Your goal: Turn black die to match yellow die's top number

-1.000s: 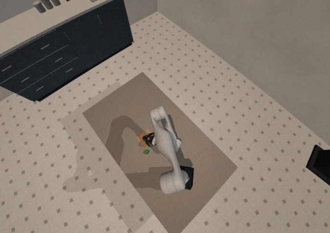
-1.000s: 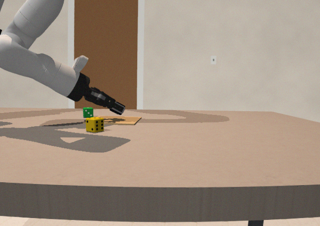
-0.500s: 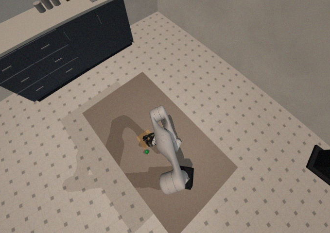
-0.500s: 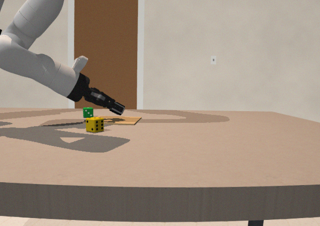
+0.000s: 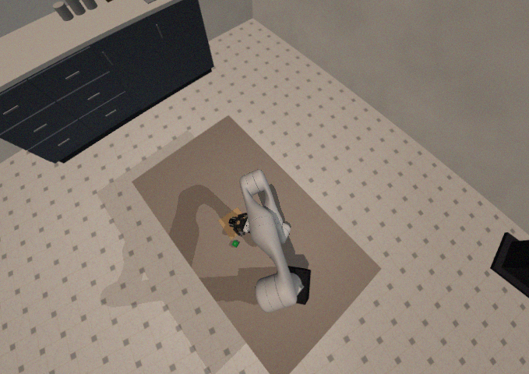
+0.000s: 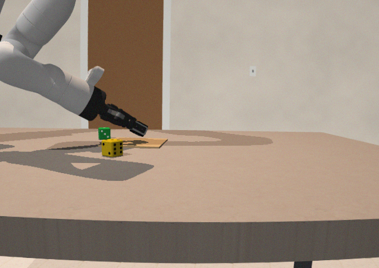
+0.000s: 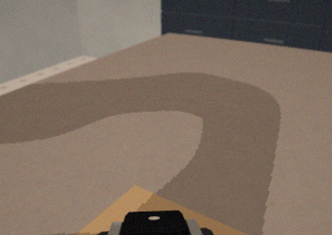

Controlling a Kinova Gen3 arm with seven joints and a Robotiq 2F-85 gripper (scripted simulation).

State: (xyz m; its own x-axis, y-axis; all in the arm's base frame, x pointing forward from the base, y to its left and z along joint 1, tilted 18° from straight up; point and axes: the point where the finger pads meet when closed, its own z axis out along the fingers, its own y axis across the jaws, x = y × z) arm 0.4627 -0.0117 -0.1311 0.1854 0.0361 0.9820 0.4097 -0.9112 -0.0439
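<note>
From where I stand, the white jointed robot arm (image 6: 38,75) leans low over the broad tan table (image 6: 228,176), its black two-fingered gripper (image 6: 139,128) angled downward and hanging just above the thin flat orange-tan mat (image 6: 152,142). The claw is closed to a narrow gap around the small black die with a pale pip (image 7: 154,221); in the wrist view the die fills the space between the grey fingertips at the bottom edge, one light pip facing the camera. From the side the die is hard to tell apart from the dark fingers, and I cannot tell which number faces up. It is held in the air over the mat, not resting on it.

The yellow cube die with black pips (image 6: 112,147) sits on the table just in front of the mat's near-left corner, off the mat. The green cube die with white pips (image 6: 104,133) stands behind it, nearer the arm, also on the bare table. The two are apart from each other. The mat lies flat, partly in the arm's shadow.
</note>
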